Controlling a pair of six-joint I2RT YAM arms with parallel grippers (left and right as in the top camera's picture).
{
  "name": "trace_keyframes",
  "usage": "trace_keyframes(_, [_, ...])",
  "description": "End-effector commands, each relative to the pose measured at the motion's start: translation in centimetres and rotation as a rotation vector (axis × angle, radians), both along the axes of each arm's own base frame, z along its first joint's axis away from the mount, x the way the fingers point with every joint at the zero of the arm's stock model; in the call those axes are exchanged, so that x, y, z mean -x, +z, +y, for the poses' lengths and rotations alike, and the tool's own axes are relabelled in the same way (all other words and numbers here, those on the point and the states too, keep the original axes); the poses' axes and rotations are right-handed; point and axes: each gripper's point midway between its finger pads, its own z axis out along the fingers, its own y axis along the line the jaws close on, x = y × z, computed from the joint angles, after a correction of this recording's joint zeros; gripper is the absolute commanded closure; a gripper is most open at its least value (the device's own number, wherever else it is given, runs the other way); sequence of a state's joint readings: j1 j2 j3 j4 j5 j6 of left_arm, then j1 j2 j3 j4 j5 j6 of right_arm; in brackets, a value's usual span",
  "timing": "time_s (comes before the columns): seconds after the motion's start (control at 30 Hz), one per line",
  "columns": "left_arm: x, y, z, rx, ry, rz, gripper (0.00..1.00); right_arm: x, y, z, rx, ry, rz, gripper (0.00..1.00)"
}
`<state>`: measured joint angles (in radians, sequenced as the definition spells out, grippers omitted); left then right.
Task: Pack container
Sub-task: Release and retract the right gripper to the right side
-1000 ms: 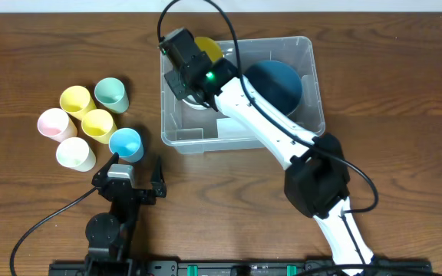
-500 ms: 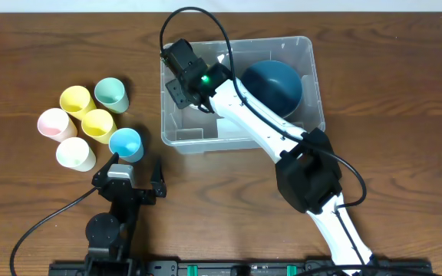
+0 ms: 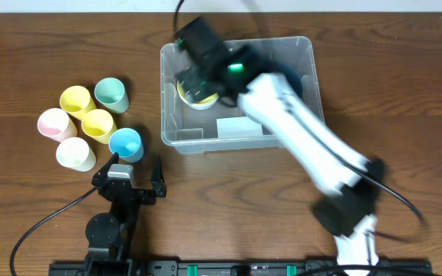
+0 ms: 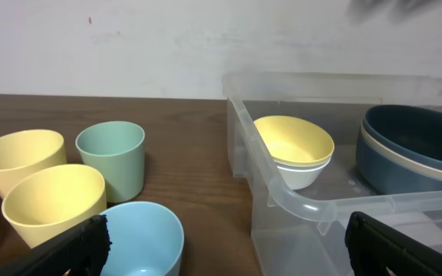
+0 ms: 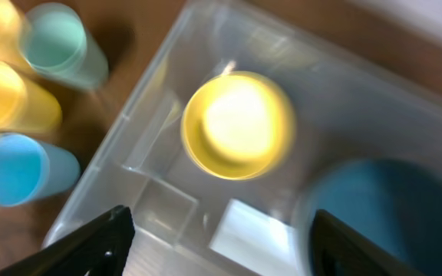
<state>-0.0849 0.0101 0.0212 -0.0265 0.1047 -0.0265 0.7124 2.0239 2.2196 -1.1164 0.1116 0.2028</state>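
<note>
Pastel plastic cups, clear colourless plastic bin
Yellow round bowl over white bowl; dark blue round bowl; brown wood-grain table.

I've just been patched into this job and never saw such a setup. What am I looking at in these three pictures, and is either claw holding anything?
These are two robot arms at a wooden table, each ending in a two-finger gripper. The top view looks straight down; the other two come from a camera on each wrist, so the dark shapes at their lower edges are that arm's own fingers. The left gripper rests open near six pastel plastic cups. The right gripper, blurred by motion, is open and empty above the large clear plastic bin. Inside the bin sit a yellow bowl nested in a white bowl and a dark blue round bowl.
</note>
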Motion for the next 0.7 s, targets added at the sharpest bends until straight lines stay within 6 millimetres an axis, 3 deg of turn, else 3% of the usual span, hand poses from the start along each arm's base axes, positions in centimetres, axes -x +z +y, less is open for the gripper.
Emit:
trace_keyframes(0.0, [0.1,-1.5,-0.1,0.003,-0.008,0.045,0.02,0.3,8.4,-7.3,-0.023,-0.154,-0.154,0.18])
trace_keyframes(0.13, [0.1,-1.5,-0.1,0.003,-0.008,0.045,0.02,1.7,11.3,-16.3,0.015,-0.363,-0.163,0.01])
trace_keyframes(0.23, [0.1,-1.5,-0.1,0.003,-0.008,0.045,0.02,2.2,11.6,-22.1,0.027,-0.507,-0.131,0.01])
trace_keyframes(0.33, [0.1,-1.5,-0.1,0.003,-0.008,0.045,0.02,2.7,10.8,-27.9,0.048,-0.678,-0.073,0.01])
trace_keyframes(0.53, [0.1,-1.5,-0.1,0.003,-0.008,0.044,0.02,3.4,8.0,-37.5,0.002,-1.068,0.039,0.01])
trace_keyframes(0.67, [0.1,-1.5,-0.1,0.003,-0.008,0.045,0.02,4.7,6.5,-41.7,0.006,-1.192,0.099,0.01])
